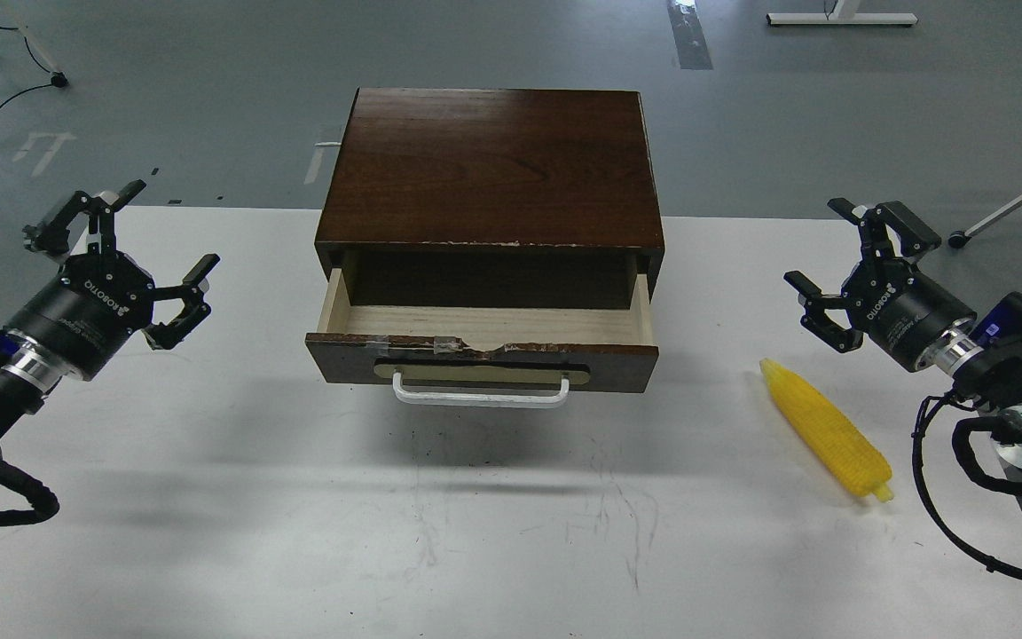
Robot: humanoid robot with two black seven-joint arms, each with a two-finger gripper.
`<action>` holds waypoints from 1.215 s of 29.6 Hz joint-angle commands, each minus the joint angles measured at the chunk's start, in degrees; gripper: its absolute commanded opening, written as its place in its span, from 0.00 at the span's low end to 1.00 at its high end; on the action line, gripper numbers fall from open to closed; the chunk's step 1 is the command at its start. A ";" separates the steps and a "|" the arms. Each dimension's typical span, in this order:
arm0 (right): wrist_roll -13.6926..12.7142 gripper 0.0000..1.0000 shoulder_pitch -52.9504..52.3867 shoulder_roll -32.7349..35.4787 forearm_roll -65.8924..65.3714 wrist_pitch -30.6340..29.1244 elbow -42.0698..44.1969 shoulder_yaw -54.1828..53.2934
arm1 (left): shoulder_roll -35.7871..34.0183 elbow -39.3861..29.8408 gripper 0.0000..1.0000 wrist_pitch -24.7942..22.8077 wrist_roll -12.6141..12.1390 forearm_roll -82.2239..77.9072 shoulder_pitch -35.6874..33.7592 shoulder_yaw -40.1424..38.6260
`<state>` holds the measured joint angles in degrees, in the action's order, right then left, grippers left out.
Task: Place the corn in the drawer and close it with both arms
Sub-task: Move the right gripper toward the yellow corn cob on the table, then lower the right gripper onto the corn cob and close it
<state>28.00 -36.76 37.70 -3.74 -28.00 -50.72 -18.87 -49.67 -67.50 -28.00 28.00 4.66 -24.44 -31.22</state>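
Yellow plastic corn point(825, 431) lies on the white table point(209, 532), right of the drawer point(484, 355), which stands pulled open, apparently empty, ready to receive it. Both pincers hang released and grasping nothing: the right pincer point(839, 271) near the cob, the left pincer point(134, 253) well apart.
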 commanded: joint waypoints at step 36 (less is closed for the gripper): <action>0.00 1.00 -16.85 18.91 -84.58 0.00 -14.49 15.87 | -0.60 -0.44 0.99 0.00 0.00 -0.44 -0.17 -0.86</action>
<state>28.02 -53.24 57.94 -85.29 -28.00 -65.53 -6.86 -50.25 -67.83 -28.00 28.00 4.36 -24.61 -32.09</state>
